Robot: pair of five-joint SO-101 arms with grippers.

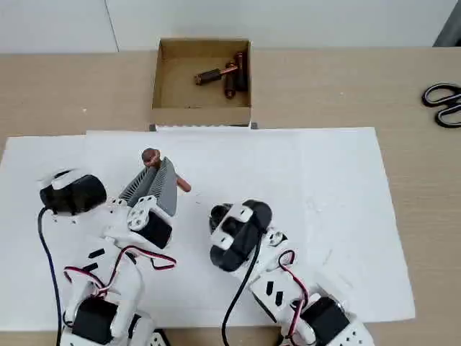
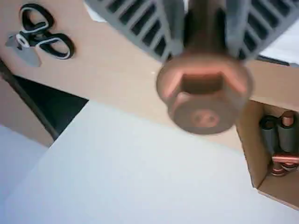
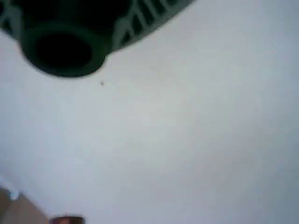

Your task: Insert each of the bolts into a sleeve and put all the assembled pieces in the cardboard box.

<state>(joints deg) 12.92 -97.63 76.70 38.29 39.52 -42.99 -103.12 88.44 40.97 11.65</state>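
Over the far-left part of the white sheet (image 1: pixel 324 216): left gripper (image 1: pixel 164 171) shut tight on a bolt (image 2: pixel 204 95), pinched by the shank, hex head poking out past the fingertips on the side facing the box, thin end sticking out the other way. Just to its right, above the middle of the sheet: right gripper (image 3: pixel 70 21) pointed down at the paper, clamped around a dark sleeve (image 3: pixel 60 53), hollow end showing. Bolt and sleeve apart, not joined yet. At the sheet's far edge, on the bench (image 1: pixel 346 86): the box (image 1: pixel 202 115), with several assembled pieces (image 1: pixel 229 72) lying in its right half. Way off at the far right of the bench: scissors (image 1: pixel 442 104).
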